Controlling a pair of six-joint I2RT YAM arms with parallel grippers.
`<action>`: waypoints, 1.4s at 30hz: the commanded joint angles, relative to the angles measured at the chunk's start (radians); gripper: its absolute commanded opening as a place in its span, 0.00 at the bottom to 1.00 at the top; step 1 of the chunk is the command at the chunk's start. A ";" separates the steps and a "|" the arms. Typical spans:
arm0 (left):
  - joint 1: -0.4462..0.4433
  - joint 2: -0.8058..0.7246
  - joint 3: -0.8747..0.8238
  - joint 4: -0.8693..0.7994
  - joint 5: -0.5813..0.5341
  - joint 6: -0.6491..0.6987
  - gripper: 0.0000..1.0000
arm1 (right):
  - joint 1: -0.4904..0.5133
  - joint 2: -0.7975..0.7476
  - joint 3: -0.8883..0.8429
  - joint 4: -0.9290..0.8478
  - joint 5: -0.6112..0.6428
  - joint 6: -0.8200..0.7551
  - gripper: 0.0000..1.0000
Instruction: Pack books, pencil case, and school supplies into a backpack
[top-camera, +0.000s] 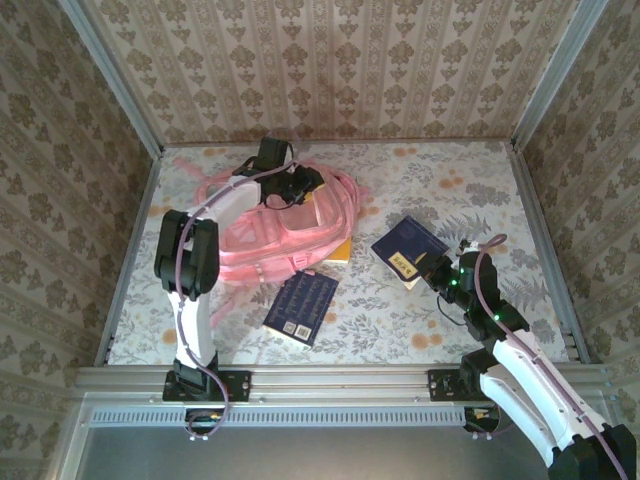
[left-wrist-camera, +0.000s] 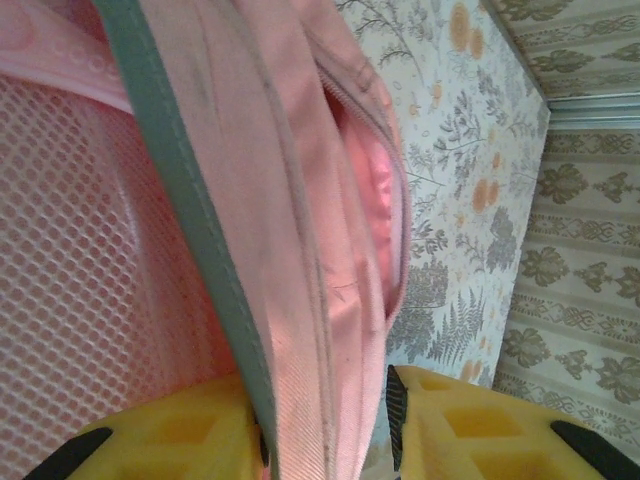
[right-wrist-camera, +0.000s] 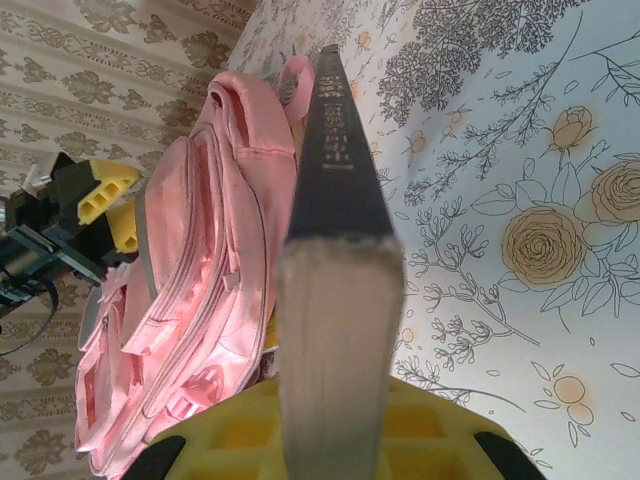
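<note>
**Book gripped, bag mouth being pinched for loading**

Right gripper (right-wrist-camera: 335, 445) was clamped tight on a navy book (top-camera: 408, 248), over the tabletop right of centre. Left gripper (left-wrist-camera: 325, 445) had its fingers closing on the zip flap of the backpack (top-camera: 265, 235), which lay toward the far-left corner. Best way, I'd judge: the left arm lifts the flap higher (mouth looked narrow). The right arm then lines the book up edge-first with the slot and slides it in without snagging the zip. Second navy book (top-camera: 302, 305) lay nearer the front edge.
</note>
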 joint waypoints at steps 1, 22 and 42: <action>0.008 0.036 0.049 -0.036 -0.003 0.021 0.36 | -0.009 -0.014 0.020 0.045 -0.023 -0.009 0.00; 0.016 -0.114 0.528 -0.708 -0.065 0.514 0.00 | -0.016 -0.053 0.190 -0.121 -0.099 -0.199 0.00; 0.269 -0.561 0.274 -0.613 0.360 0.594 0.00 | 0.010 0.180 0.549 -0.188 -0.576 -0.289 0.00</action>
